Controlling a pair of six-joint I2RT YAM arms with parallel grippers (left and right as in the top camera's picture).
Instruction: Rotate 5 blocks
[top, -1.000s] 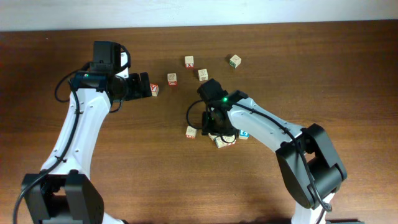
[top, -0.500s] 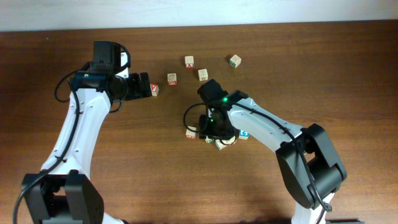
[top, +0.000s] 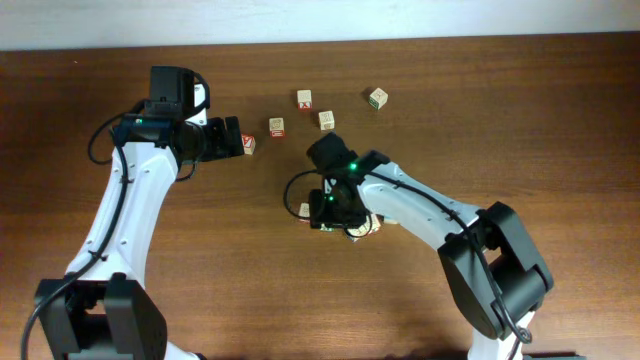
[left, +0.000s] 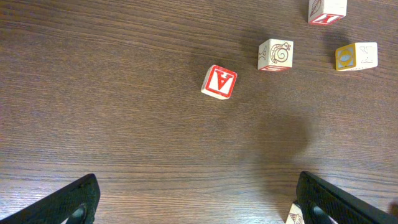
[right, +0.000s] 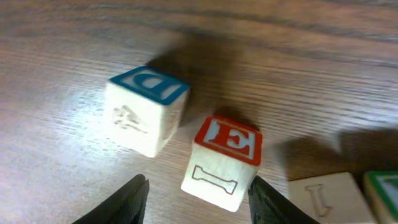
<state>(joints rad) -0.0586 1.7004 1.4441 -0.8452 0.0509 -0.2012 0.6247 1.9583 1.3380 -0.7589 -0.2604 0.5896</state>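
In the right wrist view a block (right: 221, 163) with a red "E" top and a bone outline on its side sits tilted between my right gripper's (right: 198, 200) fingers. It lies close against the right finger (right: 268, 200). A clear gap separates it from the left finger, so the jaws are open. A blue-topped block (right: 146, 109) lies just ahead on the left. Overhead, the right gripper (top: 333, 212) hangs low over this cluster, and one pale block (top: 303, 210) peeks out at its left. My left gripper (top: 236, 138) is wide open and holds nothing.
A red-faced cube (top: 247, 145) lies at the left gripper's tips, also visible as the red-faced cube (left: 219, 81) ahead of the left wrist. Pale cubes (top: 276, 127) (top: 304, 98) (top: 326, 120) (top: 377, 97) are scattered at the back. A pale block with an "I" (right: 326, 196) sits right of the right gripper.
The right gripper has slid left across the block cluster, now covering part of the pale block at its left. The left arm has not moved.
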